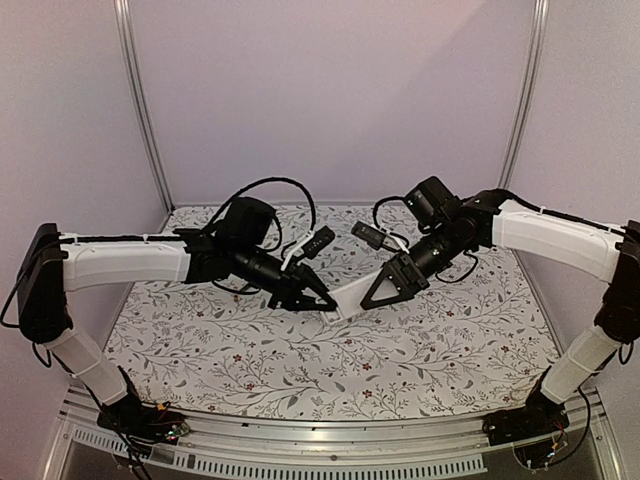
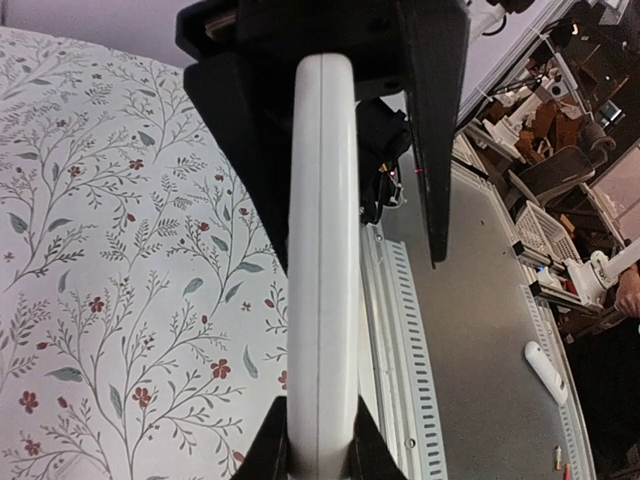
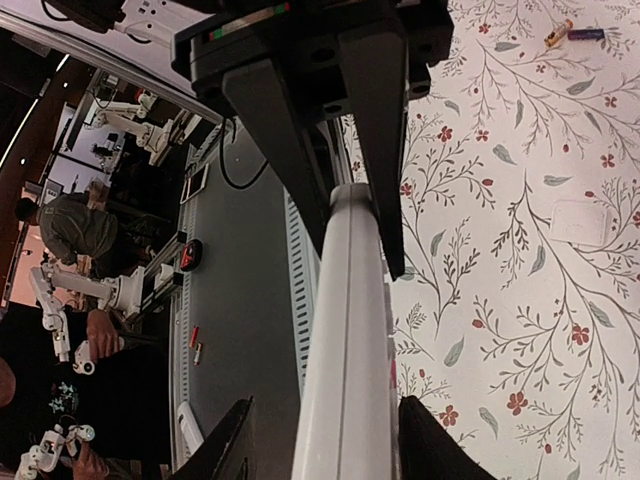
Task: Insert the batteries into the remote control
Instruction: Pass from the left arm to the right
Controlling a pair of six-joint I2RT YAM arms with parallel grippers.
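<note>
The white remote control (image 1: 350,298) hangs above the table's middle, between both grippers. My left gripper (image 1: 325,300) is shut on one end of it; in the left wrist view (image 2: 320,450) both fingers press its white edge (image 2: 320,250). My right gripper (image 1: 375,297) is open and straddles the other end; in the right wrist view (image 3: 330,440) there is a gap between its fingers and the remote (image 3: 350,330). Two small batteries (image 3: 572,33), one gold-tipped and one dark, lie on the cloth far from the grippers. They show small in the top view.
A flowered cloth (image 1: 250,350) covers the table. A small white flat rectangle (image 3: 580,222) lies on the cloth. A slotted metal rail (image 1: 330,430) runs along the near edge. White walls and metal posts (image 1: 140,110) close in the back.
</note>
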